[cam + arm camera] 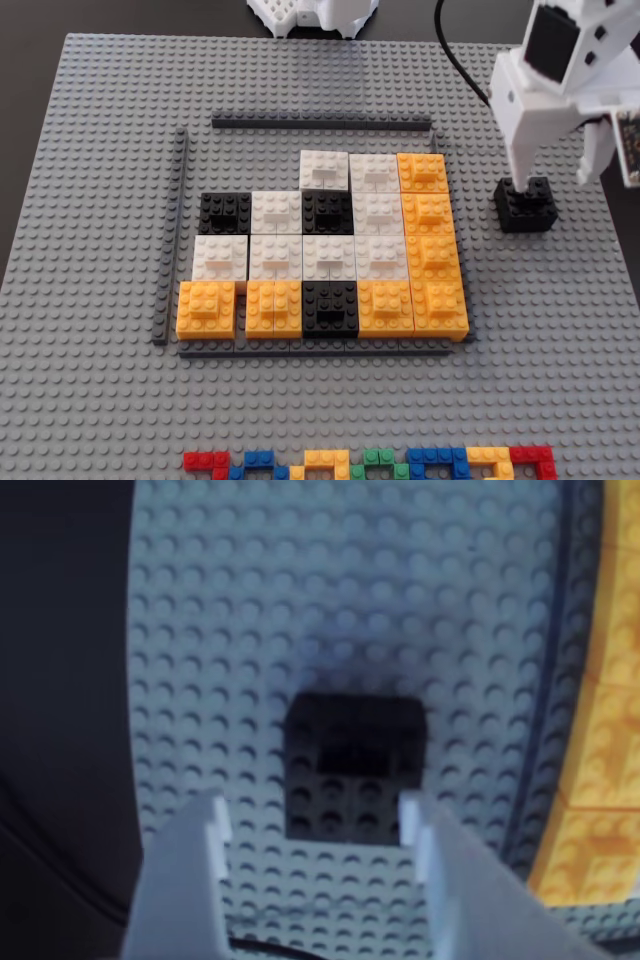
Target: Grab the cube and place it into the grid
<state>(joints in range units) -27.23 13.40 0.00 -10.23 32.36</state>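
Wrist view showed me the cube (pixel 354 767) sitting on the grey baseplate (pixel 300 600), apart from the grid (pixel 325 245) and to its right in the fixed view. My jaws stood wide, fingertips (pixel 215 825) flanking its near edge, gripping nothing.

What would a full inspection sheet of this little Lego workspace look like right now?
Surface: large grey studded baseplate on a dark table.
Job's things: black cube stands alone on the baseplate, right of the grid in the fixed view; the grid's top-left cells are unfilled.
Clutter: row of small multicoloured bricks along the bottom edge.
Grippers: gripper open, fingers either side of the cube's near edge in the wrist view, not closed on it.
Cables: black cable running behind the white arm.
Surroundings: white robot base at the top edge.
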